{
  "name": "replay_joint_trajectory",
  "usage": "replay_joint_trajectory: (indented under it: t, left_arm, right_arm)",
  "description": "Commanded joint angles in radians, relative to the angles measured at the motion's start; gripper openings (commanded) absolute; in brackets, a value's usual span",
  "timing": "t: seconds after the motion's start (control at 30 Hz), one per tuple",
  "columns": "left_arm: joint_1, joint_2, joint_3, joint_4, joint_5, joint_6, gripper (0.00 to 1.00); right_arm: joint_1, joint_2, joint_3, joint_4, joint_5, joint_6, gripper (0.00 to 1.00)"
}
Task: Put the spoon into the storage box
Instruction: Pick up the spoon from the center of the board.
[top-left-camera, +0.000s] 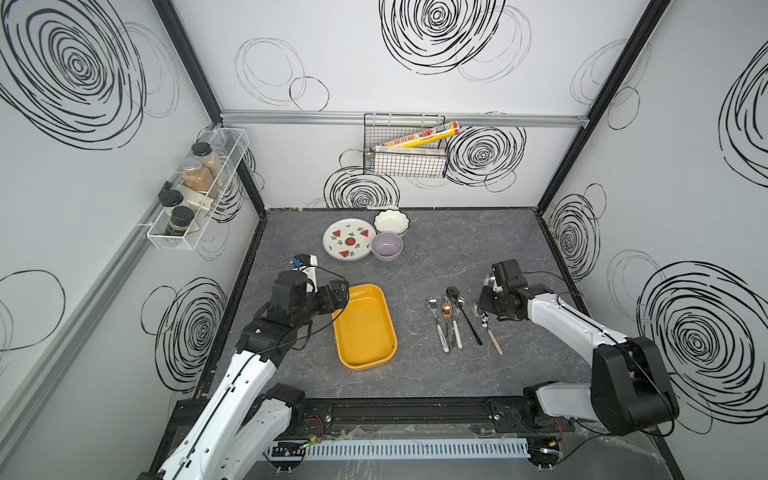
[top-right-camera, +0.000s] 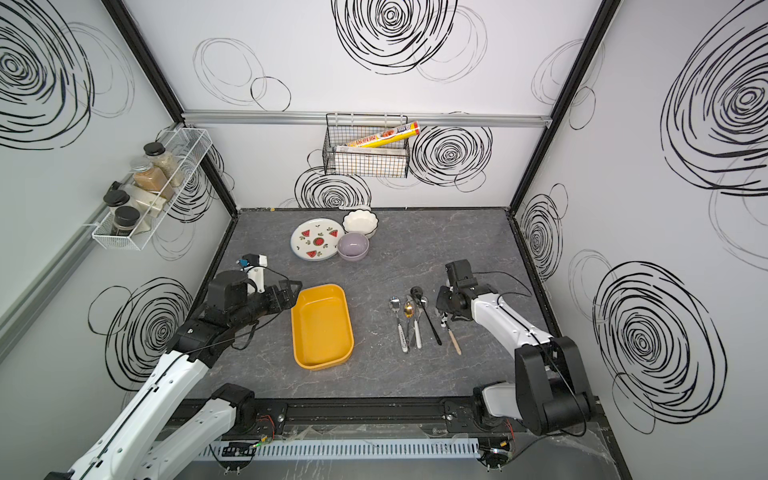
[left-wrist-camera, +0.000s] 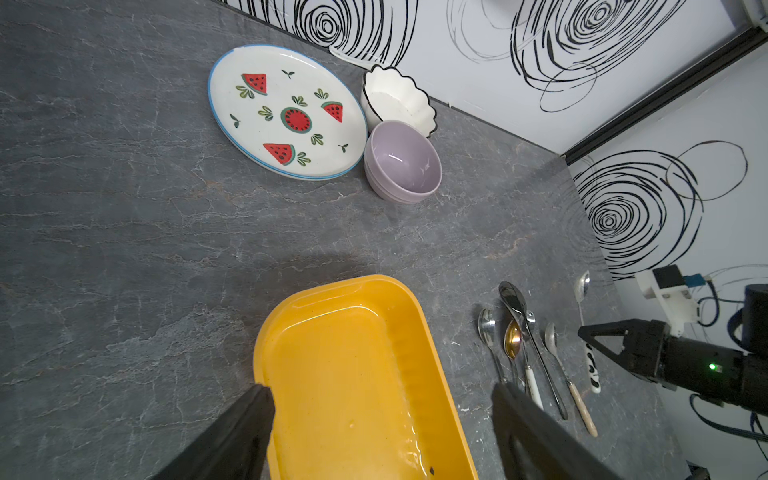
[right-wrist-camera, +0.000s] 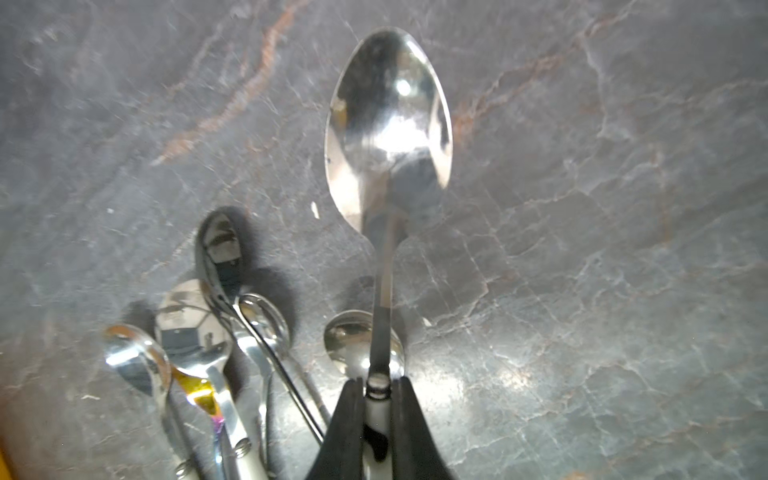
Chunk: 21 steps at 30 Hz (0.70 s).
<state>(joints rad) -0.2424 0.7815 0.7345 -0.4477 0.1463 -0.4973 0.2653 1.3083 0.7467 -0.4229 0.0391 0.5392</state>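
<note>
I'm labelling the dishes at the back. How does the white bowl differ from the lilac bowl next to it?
The white bowl has a wavy, scalloped rim edged in dark; the lilac bowl has a plain round rim. The white bowl stands nearer the back wall, the lilac bowl in front of it. Both are upright, empty and right beside the watermelon plate.

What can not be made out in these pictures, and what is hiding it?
Right wrist view: the handle of the held spoon is hidden between the fingers of the right gripper and cut by the picture edge.
Both top views: the bowl of the wooden-handled spoon lies under the right gripper.
Left wrist view: one end of the storage box is cut by the edge.
</note>
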Motion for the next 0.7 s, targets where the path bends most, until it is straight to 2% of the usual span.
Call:
replay_joint_trajectory:
  t: [0.0,0.13,0.3,0.43,0.57,0.67]
  left_arm:
    - [-0.006,-0.016,-0.008,0.018,-0.02,0.002,0.88]
    - [-0.007,-0.019,-0.009,0.017,-0.025,0.002,0.88]
    - [-0.007,-0.027,-0.009,0.017,-0.04,-0.003,0.88]
    - [-0.006,-0.037,-0.009,0.014,-0.061,-0.008,0.88]
    - [-0.006,-0.049,-0.009,0.012,-0.08,-0.013,0.88]
    - [-0.005,-0.06,-0.008,0.004,-0.121,-0.024,0.88]
  right_arm:
    - [0.003,-0.046,0.03,-0.064,-0.038,0.004,0.02]
    - [0.021,-0.098,0.064,-0.085,-0.123,0.011,0.02]
    - [0.158,-0.105,0.146,-0.1,-0.132,0.067,0.01]
    - [0.342,-0.025,0.245,-0.045,-0.132,0.15,0.01]
    - [0.535,0.125,0.379,0.007,-0.094,0.199,0.01]
    - [0.614,0.225,0.463,0.042,-0.076,0.236,0.01]
